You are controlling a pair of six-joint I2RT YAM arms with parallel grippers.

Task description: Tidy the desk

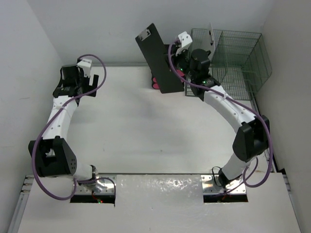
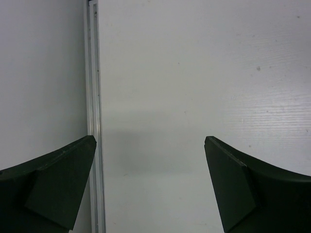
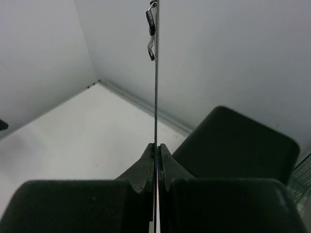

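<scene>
One black clipboard hung tilted at the far edge of the white tabletop, its thin edge pinched tight between the right fingers, beside one wire basket. The left arm reached far-left, its left fingers spread wide and empty above the tabletop.

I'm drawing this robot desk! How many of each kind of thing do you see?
robot arms: 2
black clipboard: 1
black-and-pink drawer unit: 1
wire basket: 1
white sheet in the basket: 1
Total: 6
</scene>
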